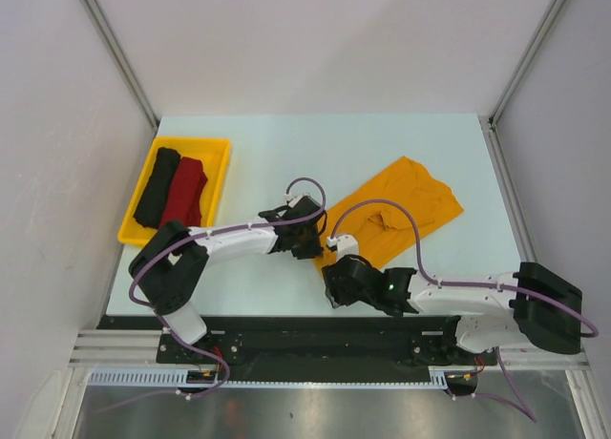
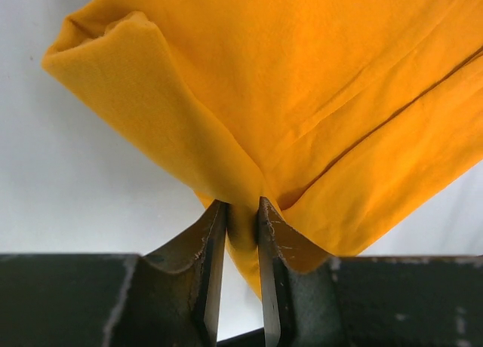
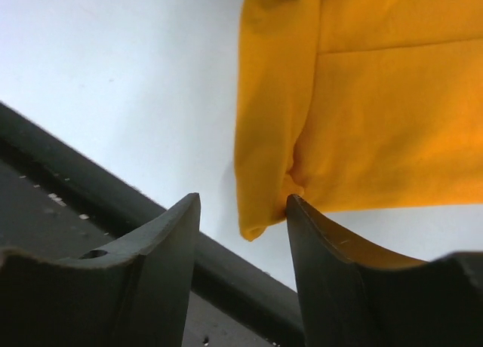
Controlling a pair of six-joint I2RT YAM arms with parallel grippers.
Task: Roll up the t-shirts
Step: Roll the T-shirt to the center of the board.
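Pinching mustard t-shirt [image 1: 401, 205] w/ left claw [image 2: 241, 209] on pale table [image 1: 334, 143]; right claw [image 3: 241, 198] released; white walls [image 1: 315, 48] around.

A bright yellow tray [image 1: 219, 177] sits at the far left corner of the table [image 1: 286, 153]. It is long and lies a bit slanted to the left edge. The table top is pale and smooth. A black strip [image 1: 267, 326] runs along the near edge. White walls [image 1: 325, 38] stand at the left, far and right edges. A silver post [image 1: 115, 48] goes up at the far left corner, and another post [image 1: 535, 48] at the far right corner.
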